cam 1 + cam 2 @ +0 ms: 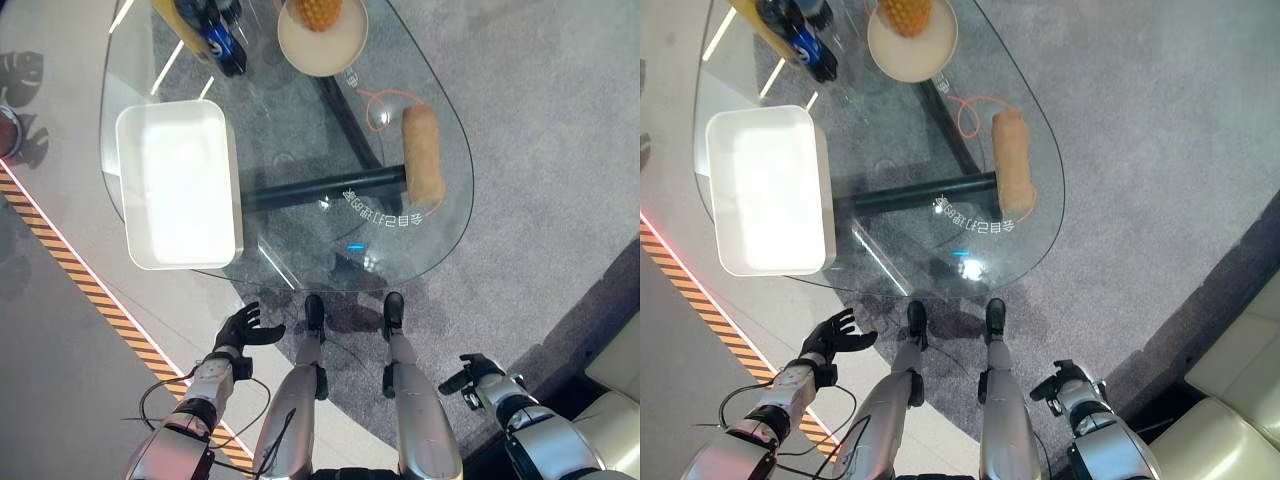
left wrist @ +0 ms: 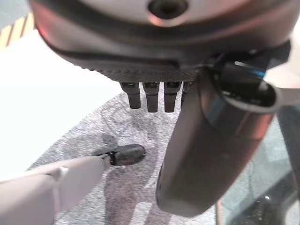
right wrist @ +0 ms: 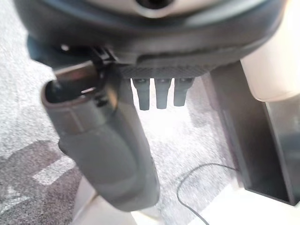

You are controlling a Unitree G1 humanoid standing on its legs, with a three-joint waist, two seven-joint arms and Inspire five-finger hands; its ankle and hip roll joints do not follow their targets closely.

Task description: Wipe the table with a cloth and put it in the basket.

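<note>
**A:** Cloth first — where is it for you?

**B:** The rolled tan cloth [image 1: 424,153] lies on the clear glass bench [image 1: 300,215] toward your right side, near the rim, with a thin orange cord [image 1: 378,108] looped just beside its far end. Neither of your hands touches it.

**A:** And the basket?

**B:** The white rectangular plastic basket [image 1: 178,184] sits on the bench at your left, well apart from the cloth, its near corner at the bench edge. You see nothing inside it.

**A:** My hands?

**B:** Your left hand [image 1: 243,328] hangs low off the near bench edge, over the floor, fingers spread and relaxed, holding nothing. Your right hand [image 1: 468,373] is low at your right over the grey carpet [image 1: 520,150]; in its wrist view the fingers [image 3: 161,93] stand straight beside the thumb, nothing between them.

**A:** Anything else on the bench?

**B:** At the far end, a round cream plate [image 1: 322,40] carries a yellow, knobbly fruit [image 1: 315,12]. To its left lies a dark blue and black object [image 1: 215,35]; you cannot tell what it is.
</note>
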